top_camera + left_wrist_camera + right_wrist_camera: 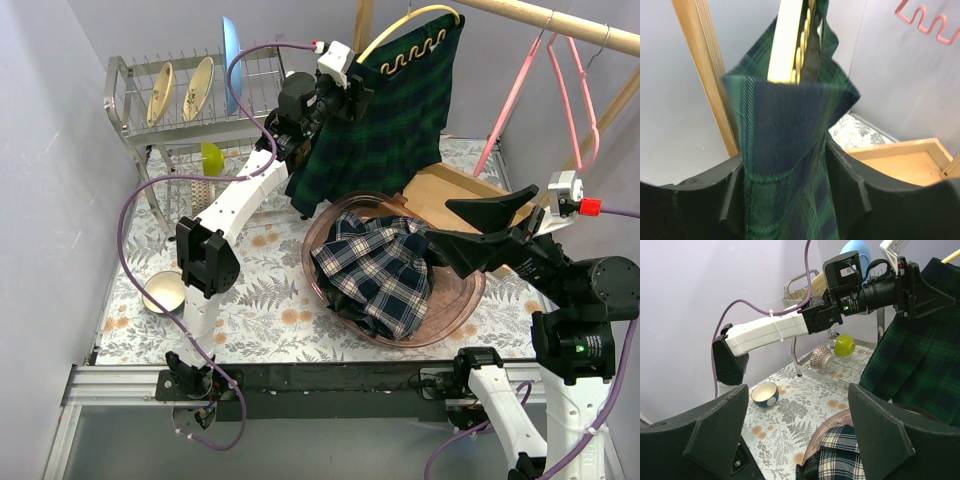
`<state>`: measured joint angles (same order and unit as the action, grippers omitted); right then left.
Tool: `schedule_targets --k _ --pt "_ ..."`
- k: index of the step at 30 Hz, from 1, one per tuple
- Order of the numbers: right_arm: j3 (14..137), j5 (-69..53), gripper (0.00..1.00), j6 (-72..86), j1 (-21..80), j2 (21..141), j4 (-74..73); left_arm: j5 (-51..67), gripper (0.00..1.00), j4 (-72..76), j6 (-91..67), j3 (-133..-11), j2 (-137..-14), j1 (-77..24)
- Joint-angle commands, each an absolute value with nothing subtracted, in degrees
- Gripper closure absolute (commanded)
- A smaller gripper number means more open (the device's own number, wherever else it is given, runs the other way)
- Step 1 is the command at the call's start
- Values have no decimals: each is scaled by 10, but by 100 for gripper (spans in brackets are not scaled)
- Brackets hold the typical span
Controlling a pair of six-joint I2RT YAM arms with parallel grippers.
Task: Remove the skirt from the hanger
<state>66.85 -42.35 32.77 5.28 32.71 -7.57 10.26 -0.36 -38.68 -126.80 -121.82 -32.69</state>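
Note:
A dark green plaid skirt hangs from a yellow hanger on the wooden rail at the back. My left gripper is raised to the skirt's left edge and is closing on the cloth. In the left wrist view a fold of the skirt fills the gap between the fingers, with the hanger above. My right gripper is open and empty, held above the basket's right side. In the right wrist view the skirt hangs at the right.
A pink basket at table centre holds a white-and-navy plaid garment. A pink hanger hangs on the rail at right. A dish rack with plates stands at back left. A bowl lies near the left arm. A wooden tray sits behind the basket.

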Motion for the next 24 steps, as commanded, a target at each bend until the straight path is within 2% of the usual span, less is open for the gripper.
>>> schedule_targets --k 1,7,9,13,14,17,24 --pt "664 -416 13 329 55 330 -39 106 51 37 -398 -1305 -1215 -327" --pt "663 -413 13 324 57 329 -41 120 48 54 -409 -1305 -1216 -327" --pt "662 -410 13 322 58 329 -44 127 51 55 -412 -1301 -1216 -328" --pt "659 -404 13 320 59 327 -44 132 61 60 -414 -1302 -1216 -333" --pt "658 -403 13 319 59 326 -44 131 73 57 -414 -1308 -1218 -334" --pt "655 -397 13 318 58 325 -44 121 100 50 -421 -1333 -1228 -337" --pt "653 -392 13 316 60 323 -44 80 100 109 -428 -1339 -1216 -352"
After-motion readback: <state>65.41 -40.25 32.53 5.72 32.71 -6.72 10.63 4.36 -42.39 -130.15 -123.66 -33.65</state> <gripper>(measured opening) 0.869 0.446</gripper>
